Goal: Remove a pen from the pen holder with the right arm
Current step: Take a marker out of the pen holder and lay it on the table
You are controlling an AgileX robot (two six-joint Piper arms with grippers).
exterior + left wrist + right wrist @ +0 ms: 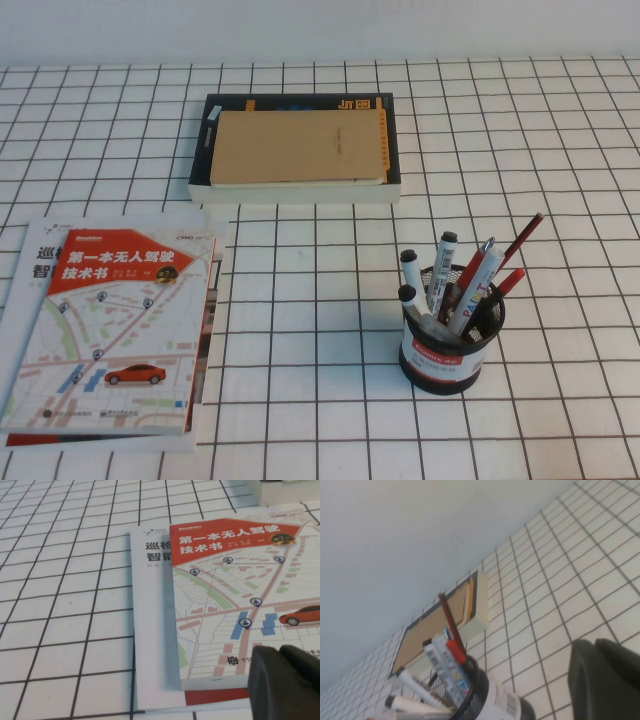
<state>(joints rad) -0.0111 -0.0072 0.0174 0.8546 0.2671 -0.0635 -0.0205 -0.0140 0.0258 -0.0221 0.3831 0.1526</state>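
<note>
Each end effector appears only as a dark tip cut off by its wrist view's edge, and the high view catches neither arm. The left end effector (279, 656), clenched and empty, hangs over a corner of the red-topped book (235, 605). The right end effector (596, 650), clenched on nothing, hovers near the pen holder (451, 345), a black mesh cup on the counter (300, 330). It holds markers (478, 285) and a red pencil (520, 240), their lower halves hidden inside.
</note>
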